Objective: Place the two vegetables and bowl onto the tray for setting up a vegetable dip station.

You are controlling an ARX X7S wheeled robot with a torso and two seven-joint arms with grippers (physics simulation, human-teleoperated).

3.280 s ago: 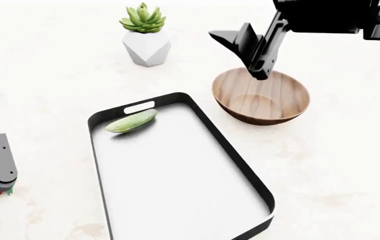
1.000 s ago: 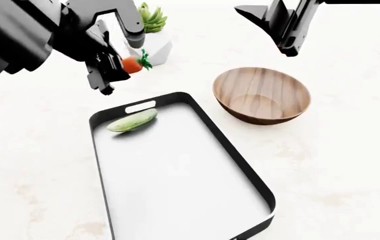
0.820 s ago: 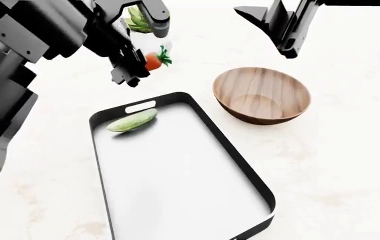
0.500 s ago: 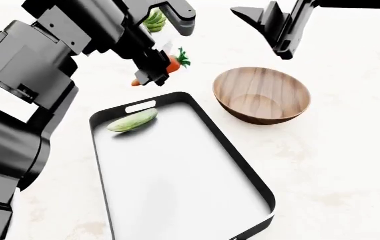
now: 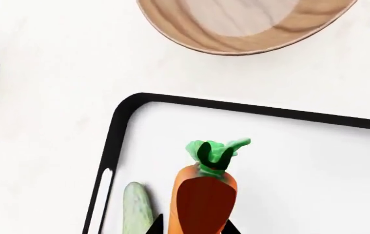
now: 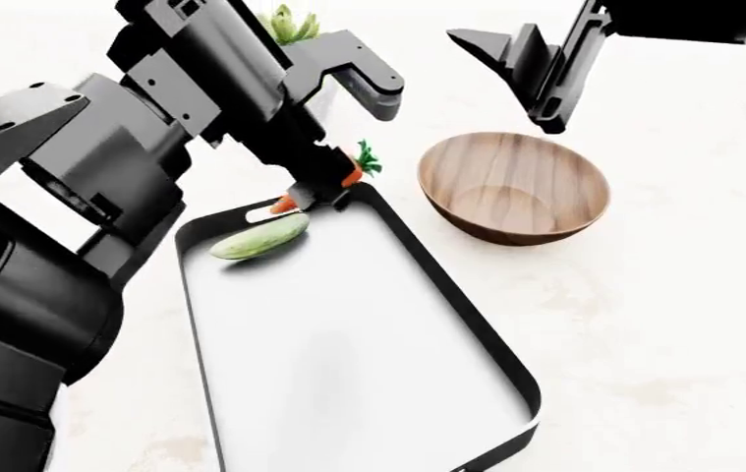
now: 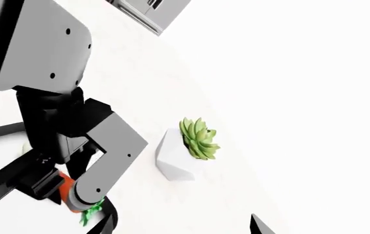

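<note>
My left gripper point(image 6: 320, 187) is shut on the orange carrot point(image 6: 345, 177), whose green top points toward the bowl, and holds it just above the far end of the black-rimmed tray point(image 6: 346, 344). In the left wrist view the carrot point(image 5: 201, 200) hangs over the white tray floor point(image 5: 301, 165), beside the light-green cucumber point(image 5: 136, 209). The cucumber point(image 6: 258, 237) lies in the tray near its handle slot. The wooden bowl point(image 6: 513, 187) stands on the table right of the tray. My right gripper point(image 6: 530, 69) is open and empty, raised above the bowl's far side.
A green succulent in a white faceted pot point(image 7: 175, 161) stands behind the tray, mostly hidden by my left arm in the head view. The bowl's rim point(image 5: 237, 24) lies close to the tray's far corner. The table is white marble.
My left arm has carried the carrot from the table's left edge up, rightward and down to the tray's far end. The right gripper rose off the bowl and has barely moved since.
</note>
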